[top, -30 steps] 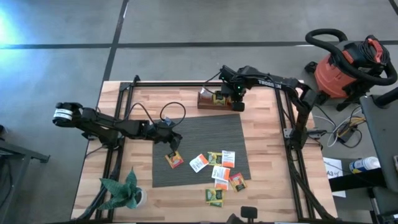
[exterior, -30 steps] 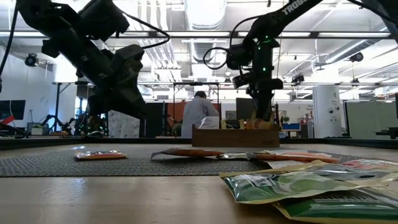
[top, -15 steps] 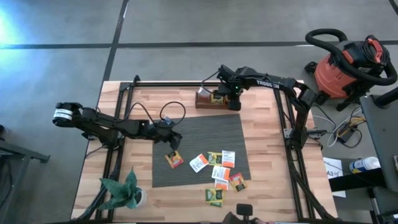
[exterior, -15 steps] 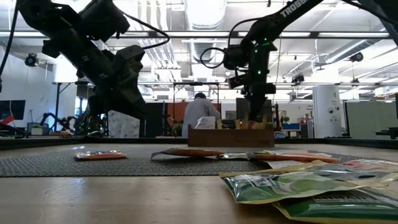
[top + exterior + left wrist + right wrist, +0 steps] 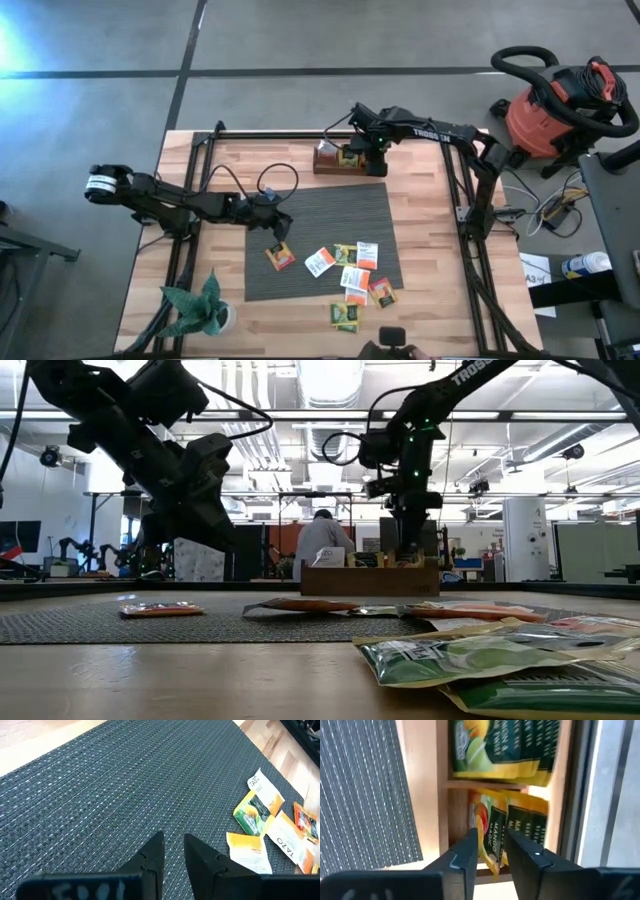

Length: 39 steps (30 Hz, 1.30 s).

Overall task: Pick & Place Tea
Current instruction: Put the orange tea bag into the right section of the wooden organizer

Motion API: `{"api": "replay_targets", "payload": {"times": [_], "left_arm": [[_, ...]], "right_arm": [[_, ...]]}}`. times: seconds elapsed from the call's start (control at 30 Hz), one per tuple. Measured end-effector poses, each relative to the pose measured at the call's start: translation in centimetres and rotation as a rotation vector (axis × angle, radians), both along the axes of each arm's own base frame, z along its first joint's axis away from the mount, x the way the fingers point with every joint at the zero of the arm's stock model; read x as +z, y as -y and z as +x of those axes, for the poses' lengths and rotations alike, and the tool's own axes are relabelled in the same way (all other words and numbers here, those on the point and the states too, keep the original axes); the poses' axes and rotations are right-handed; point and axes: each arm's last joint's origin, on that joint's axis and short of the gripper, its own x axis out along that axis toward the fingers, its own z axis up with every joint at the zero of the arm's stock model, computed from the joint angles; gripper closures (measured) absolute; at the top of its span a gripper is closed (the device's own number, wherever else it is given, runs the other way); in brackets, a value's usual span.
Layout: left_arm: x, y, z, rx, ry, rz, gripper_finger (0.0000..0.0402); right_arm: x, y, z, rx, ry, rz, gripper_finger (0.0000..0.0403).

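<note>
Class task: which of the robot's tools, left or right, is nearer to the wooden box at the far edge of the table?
Right. The right tool hangs directly over the wooden box, its fingers at a mango packet inside. The left tool waits over the grey mat, well short of the box.

right gripper [image 5: 408, 547]: dark two-finger tool, pointing down into the box; finger gap not discernible
brown wooden box [image 5: 369, 580]: directly beneath the right gripper
left gripper [image 5: 196, 510]: dark, raised above the mat
grey woven mat [image 5: 90, 622]: below the left gripper
orange-red flat tea packet [image 5: 160, 609]: on the mat, under the left gripper
green foil tea packets [image 5: 455, 656]: well apart from both grippers
person in a grey top [image 5: 318, 546]: beyond the box
</note>
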Motion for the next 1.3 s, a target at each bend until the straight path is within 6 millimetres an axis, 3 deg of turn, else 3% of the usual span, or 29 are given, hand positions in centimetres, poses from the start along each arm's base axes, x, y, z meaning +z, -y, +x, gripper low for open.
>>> {"api": "replay_targets", "payload": {"times": [0.27, 0.37, 0.53, 0.67, 0.87, 1.13, 1.3], "left_arm": [[-0.3, 0.1, -0.2, -0.02, -0.033, -0.052, 0.0333], [-0.2, 0.8, -0.2, -0.115, -0.036, -0.116, 0.0333], [-0.1, 2.9, -0.3, -0.324, -0.043, -0.184, 0.0333], [-0.4, 5.2, -0.9, -0.447, -0.072, -0.184, 0.0333], [-1.1, 7.1, -1.9, -0.52, -0.123, -0.18, 0.0333], [-2.1, 6.6, -2.7, -0.327, -0.227, -0.21, 0.0333], [-2.9, 5.9, -3.8, -0.18, -0.367, -0.261, 0.0333]], "right_arm": [[4.0, 0.0, 0.0, -0.06, 0.115, -0.054, 0.0302], [6.2, -0.4, -0.3, -0.092, 0.196, -0.053, 0.031], [8.1, -1.9, -0.8, -0.163, 0.354, 0.18, 0.0319], [7.6, -4.0, -0.3, -0.189, 0.331, 0.345, 0.0321], [6.3, -8.5, 1.8, -0.094, 0.297, 0.402, 0.0317], [3.3, -14.6, 5.5, -0.149, 0.475, 0.499, 0.0326], [1.8, -16.9, 6.9, -0.211, 0.662, 0.594, 0.0328]]}}
